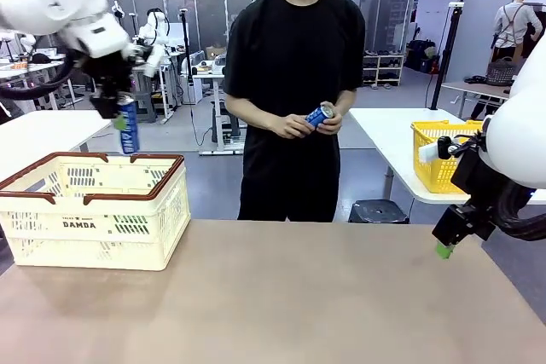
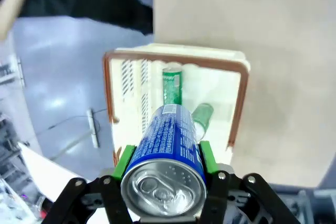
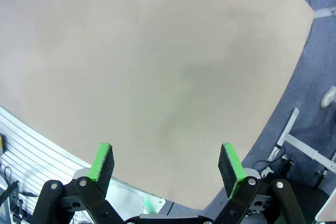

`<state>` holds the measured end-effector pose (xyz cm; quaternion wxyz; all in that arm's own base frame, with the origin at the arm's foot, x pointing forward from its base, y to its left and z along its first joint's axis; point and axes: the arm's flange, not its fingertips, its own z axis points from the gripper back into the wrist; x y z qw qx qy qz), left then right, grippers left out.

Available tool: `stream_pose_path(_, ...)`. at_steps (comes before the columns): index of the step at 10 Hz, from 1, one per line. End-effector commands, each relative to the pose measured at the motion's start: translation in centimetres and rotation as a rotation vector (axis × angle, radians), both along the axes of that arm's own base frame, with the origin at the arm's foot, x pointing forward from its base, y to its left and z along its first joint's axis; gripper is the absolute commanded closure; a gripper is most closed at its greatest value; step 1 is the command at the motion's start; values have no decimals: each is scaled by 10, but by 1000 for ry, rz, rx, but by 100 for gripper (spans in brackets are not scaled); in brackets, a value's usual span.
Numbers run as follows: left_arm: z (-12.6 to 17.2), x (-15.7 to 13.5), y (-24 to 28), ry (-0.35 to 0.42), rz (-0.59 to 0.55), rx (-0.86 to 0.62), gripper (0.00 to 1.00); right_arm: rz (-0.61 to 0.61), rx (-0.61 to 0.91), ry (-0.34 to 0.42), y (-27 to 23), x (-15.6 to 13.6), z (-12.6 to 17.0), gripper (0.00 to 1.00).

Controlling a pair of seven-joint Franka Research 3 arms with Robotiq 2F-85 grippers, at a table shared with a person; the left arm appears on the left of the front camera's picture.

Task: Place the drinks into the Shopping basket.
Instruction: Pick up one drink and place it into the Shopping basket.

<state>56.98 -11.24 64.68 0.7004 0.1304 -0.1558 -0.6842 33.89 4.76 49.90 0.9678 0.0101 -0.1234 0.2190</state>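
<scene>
My left gripper point(image 1: 119, 115) is shut on a blue drink can point(image 1: 129, 135) and holds it in the air over the cream Shopping basket point(image 1: 94, 210). In the left wrist view the can point(image 2: 170, 135) sits between the green pads of that gripper point(image 2: 167, 157), top towards the camera. Below it the basket point(image 2: 173, 59) holds two green cans point(image 2: 171, 82) point(image 2: 202, 118) lying on its floor. The person holds another blue can point(image 1: 318, 115) in both hands at the far side. My right gripper point(image 1: 445, 243) point(image 3: 168, 169) hangs open over the table's right edge.
The brown table point(image 1: 299, 296) stretches from the basket to the right gripper. A bright yellow basket point(image 1: 439, 155) stands on a white table behind at the right. The person stands at the middle of the far edge.
</scene>
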Motion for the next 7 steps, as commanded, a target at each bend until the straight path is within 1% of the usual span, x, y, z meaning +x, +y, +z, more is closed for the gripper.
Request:
stream_pose_path(1,-17,-6,51,-108,54,-153,42,5,7,3,-1,-2,-2,0)
stream_pose_path(2,-22,-1,84,-131,119,-167,42,5,7,3,-1,-2,-2,0)
stream_pose_path(3,-28,1,108,-137,140,-188,42,5,7,3,-1,-2,-2,0)
stream_pose_path(4,-35,3,129,-128,176,-206,42,5,7,3,-1,-2,-2,0)
stream_pose_path(5,-41,4,148,-96,236,-177,42,5,7,3,-1,-2,-2,0)
stream_pose_path(6,-41,5,164,-78,269,-175,42,5,7,3,-1,-2,-2,0)
stream_pose_path(7,-41,6,175,-85,287,-190,42,5,7,3,-1,-2,-2,0)
